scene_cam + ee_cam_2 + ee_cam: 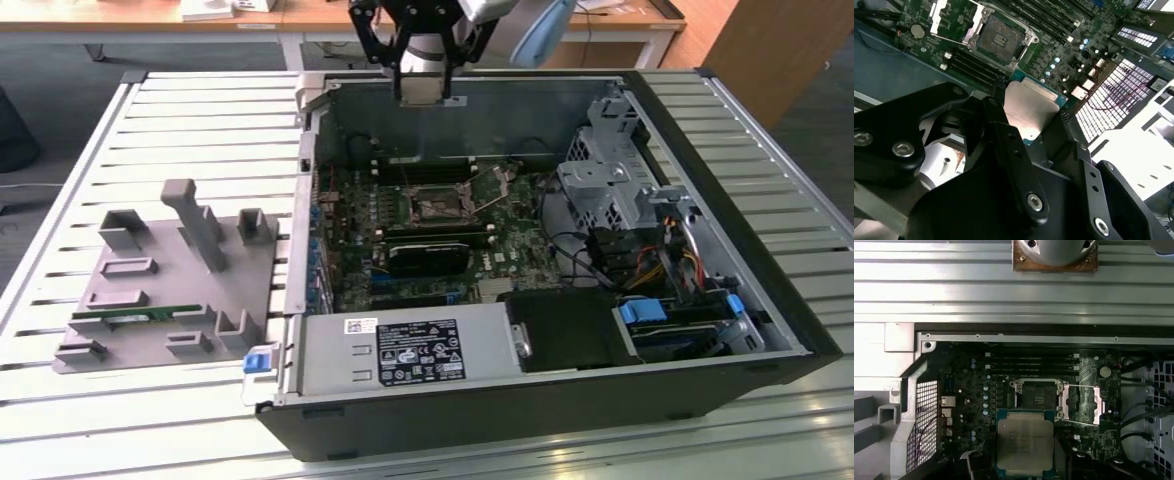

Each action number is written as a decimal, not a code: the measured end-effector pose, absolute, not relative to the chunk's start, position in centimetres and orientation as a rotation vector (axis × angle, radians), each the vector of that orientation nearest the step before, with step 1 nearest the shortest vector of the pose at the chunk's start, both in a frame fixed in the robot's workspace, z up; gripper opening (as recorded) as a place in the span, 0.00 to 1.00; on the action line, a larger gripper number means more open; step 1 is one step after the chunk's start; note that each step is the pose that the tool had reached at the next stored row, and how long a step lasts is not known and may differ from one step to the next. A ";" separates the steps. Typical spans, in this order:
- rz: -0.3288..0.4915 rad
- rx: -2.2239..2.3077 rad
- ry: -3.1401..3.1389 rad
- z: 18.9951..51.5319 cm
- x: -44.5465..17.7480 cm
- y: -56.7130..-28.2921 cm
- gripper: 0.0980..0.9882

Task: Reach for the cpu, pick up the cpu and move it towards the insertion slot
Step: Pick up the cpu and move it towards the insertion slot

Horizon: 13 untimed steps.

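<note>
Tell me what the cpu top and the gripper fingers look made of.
The cpu top looks like brushed silvery metal, reflecting light evenly, on a thin teal-edged board. The gripper holds it; its fingers look like matte black metal or hard plastic, bolted with shiny screws. Which of the two is unclear.

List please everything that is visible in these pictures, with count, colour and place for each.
cpu: one, silvery top with teal edge, held in the gripper above the motherboard, short of the slot.
slot: one, dark with silvery frame, open and empty, mid motherboard.
motherboard: one, green, on the case floor.
case: one, black and grey, lying open on the table.
power supply: one, grey with a black label, near corner of the case.
fixture: one, grey, on the table at the exterior view's left of the case.
table: one, slatted silvery metal.
gripper: one, black, shut on the cpu.
</note>
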State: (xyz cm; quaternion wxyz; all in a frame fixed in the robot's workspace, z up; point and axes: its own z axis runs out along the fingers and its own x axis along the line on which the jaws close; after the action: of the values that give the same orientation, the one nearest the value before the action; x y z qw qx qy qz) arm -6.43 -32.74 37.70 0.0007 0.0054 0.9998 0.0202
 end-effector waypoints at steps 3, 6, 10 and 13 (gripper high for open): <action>0.064 0.022 3.139 37.6 -5.7 -32.7 0.50; 0.064 0.027 3.139 37.6 -5.1 -32.6 0.50; 0.064 0.032 3.139 37.6 -4.6 -32.6 0.50; 0.063 0.032 3.139 37.6 -4.6 -32.6 0.50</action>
State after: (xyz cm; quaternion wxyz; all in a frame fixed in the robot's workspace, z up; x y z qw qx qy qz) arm -4.60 -32.62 37.57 0.0008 0.0103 0.9997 0.0202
